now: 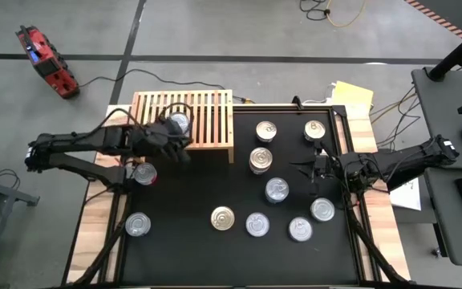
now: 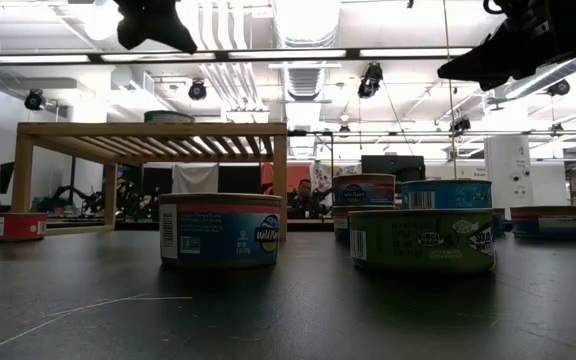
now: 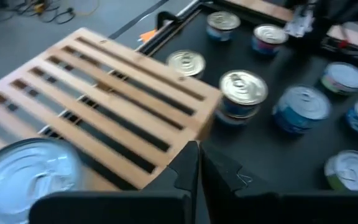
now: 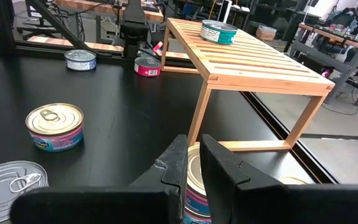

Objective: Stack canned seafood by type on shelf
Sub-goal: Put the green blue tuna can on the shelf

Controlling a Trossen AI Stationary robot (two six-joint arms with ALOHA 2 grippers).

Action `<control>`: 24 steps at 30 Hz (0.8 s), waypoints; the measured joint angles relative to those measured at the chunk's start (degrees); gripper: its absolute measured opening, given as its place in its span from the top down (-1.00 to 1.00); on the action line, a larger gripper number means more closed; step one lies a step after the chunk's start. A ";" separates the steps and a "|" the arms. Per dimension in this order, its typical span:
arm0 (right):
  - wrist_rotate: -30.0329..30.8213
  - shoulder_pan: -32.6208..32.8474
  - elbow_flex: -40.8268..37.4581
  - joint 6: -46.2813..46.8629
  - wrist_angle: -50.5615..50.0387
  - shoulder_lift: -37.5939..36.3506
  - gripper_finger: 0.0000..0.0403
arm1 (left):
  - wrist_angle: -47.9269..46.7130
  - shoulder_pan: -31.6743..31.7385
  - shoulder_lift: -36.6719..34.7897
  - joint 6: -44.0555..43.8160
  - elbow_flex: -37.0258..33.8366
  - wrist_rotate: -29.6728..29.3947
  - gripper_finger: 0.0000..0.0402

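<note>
Landmark: the shelf (image 1: pixel 184 119), a slatted light-wood rack at the far left of the black mat (image 1: pixel 207 185).
Left gripper (image 1: pixel 179 152): fingers pressed together, empty, over the shelf's near edge, just beside the can on the shelf (image 1: pixel 180 122).
Right gripper (image 1: pixel 301 167): fingers nearly pressed together, holding nothing, well right of the shelf, above the mat.
Cans on the mat (image 1: pixel 265 160): scattered right of and in front of the shelf; the stacked pair is nearest its right edge.
Red-sided can (image 1: pixel 143 172): just in front of the shelf's left end.
Open room: the shelf's slats right of its single can are bare.

One silver-lidded can (image 1: pixel 180 122) on slatted wooden shelf (image 1: pixel 207 112), other cans (image 1: pixel 277 190) scattered on mat
</note>
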 joint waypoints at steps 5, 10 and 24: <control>0.00 -0.02 -0.09 0.01 0.02 0.00 0.83 | 7.03 -0.90 0.03 -1.04 -4.59 -0.55 1.00; 0.00 0.00 -0.11 0.00 0.07 -0.01 0.83 | 8.76 -0.90 0.04 -2.80 -8.28 -4.50 1.00; 0.00 0.00 -0.13 -0.85 0.20 0.00 0.83 | 3.17 -0.27 3.69 -4.56 -10.12 -13.83 1.00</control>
